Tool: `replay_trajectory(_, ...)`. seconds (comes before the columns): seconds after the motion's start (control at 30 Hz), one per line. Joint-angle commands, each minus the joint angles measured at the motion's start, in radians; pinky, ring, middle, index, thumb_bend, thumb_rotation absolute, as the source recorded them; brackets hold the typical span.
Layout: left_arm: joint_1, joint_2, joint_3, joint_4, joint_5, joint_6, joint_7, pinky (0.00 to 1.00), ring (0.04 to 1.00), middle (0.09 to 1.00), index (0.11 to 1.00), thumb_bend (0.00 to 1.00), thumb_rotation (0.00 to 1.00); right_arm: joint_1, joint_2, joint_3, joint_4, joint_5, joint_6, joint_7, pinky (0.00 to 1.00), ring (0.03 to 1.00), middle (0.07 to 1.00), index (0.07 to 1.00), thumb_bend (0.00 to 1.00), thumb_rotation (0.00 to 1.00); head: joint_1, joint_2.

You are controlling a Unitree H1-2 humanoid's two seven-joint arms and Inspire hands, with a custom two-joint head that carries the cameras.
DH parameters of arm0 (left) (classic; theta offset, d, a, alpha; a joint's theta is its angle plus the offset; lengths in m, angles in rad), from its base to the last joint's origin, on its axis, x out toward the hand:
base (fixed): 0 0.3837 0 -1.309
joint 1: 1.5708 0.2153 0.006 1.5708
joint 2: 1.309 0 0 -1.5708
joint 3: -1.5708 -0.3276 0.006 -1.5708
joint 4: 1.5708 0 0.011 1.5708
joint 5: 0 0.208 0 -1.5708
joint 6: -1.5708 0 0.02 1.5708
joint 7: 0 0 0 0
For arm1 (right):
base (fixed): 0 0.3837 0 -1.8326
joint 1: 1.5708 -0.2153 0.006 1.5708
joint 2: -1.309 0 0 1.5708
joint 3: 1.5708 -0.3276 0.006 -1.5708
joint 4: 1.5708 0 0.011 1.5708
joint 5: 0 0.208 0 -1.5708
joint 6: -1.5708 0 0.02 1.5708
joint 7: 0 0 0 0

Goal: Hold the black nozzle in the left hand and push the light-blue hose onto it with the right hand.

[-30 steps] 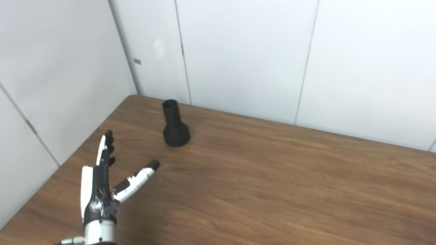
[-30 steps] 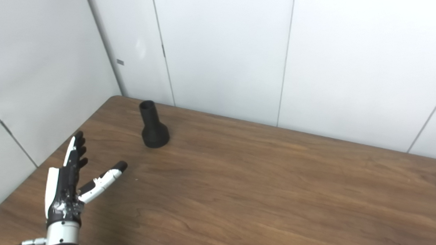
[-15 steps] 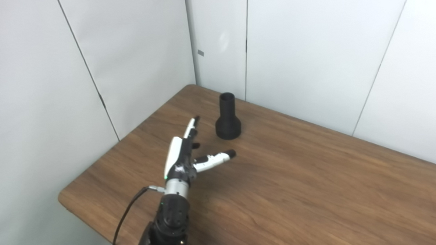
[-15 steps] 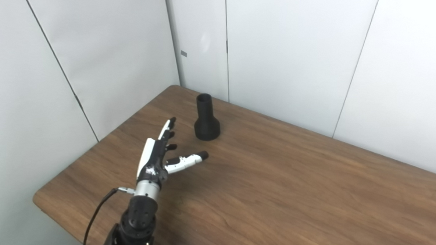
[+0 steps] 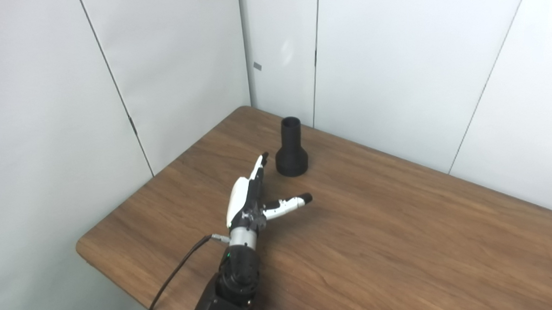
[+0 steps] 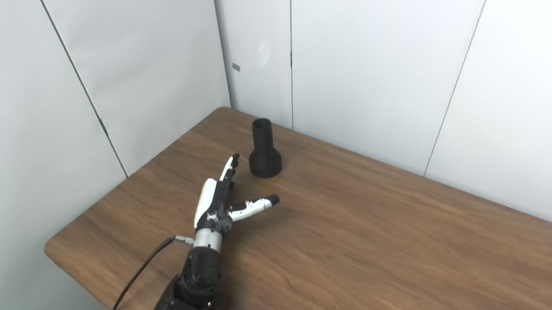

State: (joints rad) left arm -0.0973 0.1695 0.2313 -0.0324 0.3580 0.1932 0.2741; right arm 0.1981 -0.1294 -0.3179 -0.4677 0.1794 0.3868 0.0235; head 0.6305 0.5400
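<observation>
- The table (image 5: 401, 242) was brown wood grain, smooth.
- The black nozzle (image 5: 291, 148) looked matt plastic.
- The left hand (image 5: 250, 200) had glossy white and black shells.

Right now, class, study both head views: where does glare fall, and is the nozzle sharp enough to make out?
Left eye view: soft bright glare patch on the white wall panel; the black nozzle reads crisply, with only a faint shadow. Right eye view: the same glare, the left hand slightly soft-edged, and the table evenly lit.

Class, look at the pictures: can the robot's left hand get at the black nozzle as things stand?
Probably yes. The left hand is open, its fingers aimed at the upright black nozzle, with only bare table between them.
</observation>
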Motion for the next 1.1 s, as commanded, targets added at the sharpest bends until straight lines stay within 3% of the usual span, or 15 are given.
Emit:
replay_trajectory(0.0,-0.039,0.021,0.004,0.004,0.021,-0.009,0.034,0.88,0.950,0.974,1.000,1.00,0.37,-0.009,-0.023,-0.009,-0.008,0.004,-0.053,-0.002,0.50,0.592,0.623,0.608,0.34,0.42,0.000,0.001)
replay_trajectory(0.13,-0.059,0.025,0.014,0.041,-0.004,-0.035,0.048,0.89,0.960,0.983,1.000,1.00,0.34,-0.009,-0.022,-0.008,-0.012,0.003,-0.045,-0.005,0.50,0.589,0.618,0.605,0.34,0.42,0.000,0.001)
replay_trajectory(0.37,-0.101,0.040,0.013,0.098,-0.017,-0.014,0.041,0.86,0.933,0.967,1.000,1.00,0.33,-0.006,-0.026,-0.006,-0.002,-0.002,-0.059,-0.001,0.50,0.578,0.607,0.593,0.35,0.41,-0.026,-0.014)
replay_trajectory(0.57,-0.132,0.034,0.016,0.136,-0.050,0.002,0.039,0.92,0.949,0.952,0.993,1.00,0.29,-0.004,-0.024,-0.006,0.002,0.005,-0.067,-0.003,0.50,0.572,0.596,0.584,0.35,0.41,-0.038,-0.017)
replay_trajectory(0.63,-0.141,0.041,0.013,0.150,-0.060,0.007,0.031,0.92,0.951,0.953,0.995,1.00,0.28,-0.005,-0.021,-0.006,0.004,0.010,-0.068,-0.004,0.49,0.563,0.586,0.529,0.43,0.26,-0.044,-0.019)
replay_trajectory(0.7,-0.152,0.058,0.002,0.164,-0.049,0.033,0.016,0.91,0.948,0.954,0.995,1.00,0.29,-0.004,-0.020,-0.006,0.003,0.011,-0.067,-0.006,0.49,0.559,0.581,0.502,0.47,0.19,-0.049,-0.019)
replay_trajectory(0.9,-0.191,0.105,-0.036,0.213,-0.033,0.093,-0.020,0.85,0.922,0.955,0.986,1.00,0.24,-0.001,-0.020,-0.002,0.004,0.013,-0.072,-0.003,0.50,0.562,0.581,0.492,0.49,0.16,-0.058,-0.022)
replay_trajectory(1.07,-0.235,0.122,-0.047,0.295,-0.042,0.090,-0.013,0.79,0.891,0.940,0.963,1.00,0.18,0.006,-0.023,0.001,0.012,0.005,-0.091,-0.003,0.49,0.559,0.580,0.491,0.49,0.16,-0.082,-0.033)
